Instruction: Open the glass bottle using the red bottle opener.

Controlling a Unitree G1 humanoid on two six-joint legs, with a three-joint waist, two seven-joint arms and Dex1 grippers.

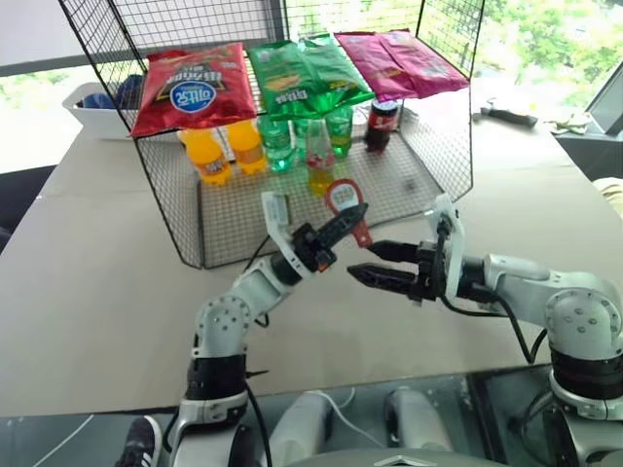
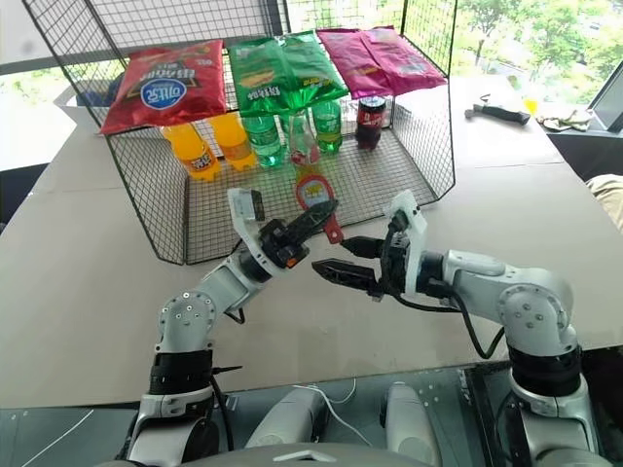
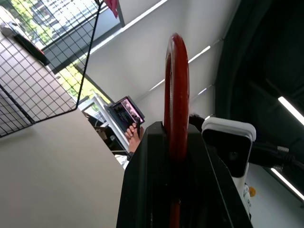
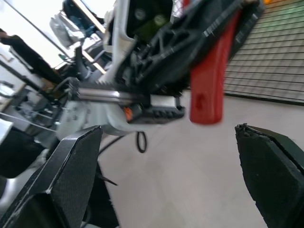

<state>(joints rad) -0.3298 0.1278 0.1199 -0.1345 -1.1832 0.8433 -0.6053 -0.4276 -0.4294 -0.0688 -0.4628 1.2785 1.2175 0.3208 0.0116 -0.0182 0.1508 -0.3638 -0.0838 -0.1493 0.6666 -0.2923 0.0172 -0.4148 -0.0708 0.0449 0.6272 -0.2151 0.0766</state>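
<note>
- Nearest, over the bare tan bench, the two arms meet in front of the wire basket.
- The right gripper points across toward the left one, its two black fingers standing wide apart with nothing between them.
- Seen from the right wrist, the red handle end of the opener hangs in the gap between those spread fingers, touching neither.
- The left gripper is tilted upward and toward the right arm, its fingers clamped together on the red bottle opener.
- The opener's ring head with its pale centre rises above the left fingertips, and its short handle sticks out below them.
- From the left wrist, the opener is seen edge-on, standing straight up out of the closed black fingers.
- Just beyond the grippers sits the wire basket, its open side facing the robot.
- The glass bottle stands upright on the basket floor, near the middle of the row of drinks, directly behind the raised opener and apart from it.
- Orange bottles stand to its left, green bottles are beside and behind it, and a dark cola bottle is to its right.
- Farthest, three snack bags lie across the basket top: red, green and magenta.
</note>
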